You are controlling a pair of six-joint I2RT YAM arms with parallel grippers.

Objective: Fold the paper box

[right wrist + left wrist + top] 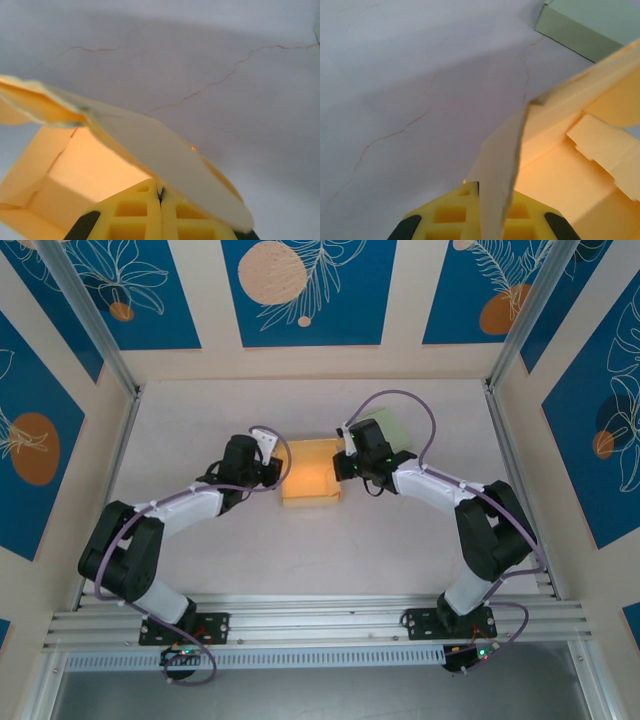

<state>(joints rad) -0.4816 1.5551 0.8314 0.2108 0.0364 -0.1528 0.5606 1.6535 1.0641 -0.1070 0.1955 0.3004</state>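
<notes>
The box (310, 478) sat on the bench (400, 550) between the arms. The left tool (487, 200) pinched its left flap (500, 150), the right tool (161, 195) its right flap (165, 150), likely steadying both sides for folding inward.

Top external: fixed high on the near side of the paper box (311, 472), looking down at the table (400, 550). Far off, so the box is small, mid-frame.

Left wrist: just behind the left gripper (479, 212), hard against the box's left wall, facing across it to the green box (585, 30) beyond.

Right wrist: just behind the right gripper (161, 210), close at the box's right side, facing over its open inside.

Shared: all three take in the box and the table beside it.
</notes>
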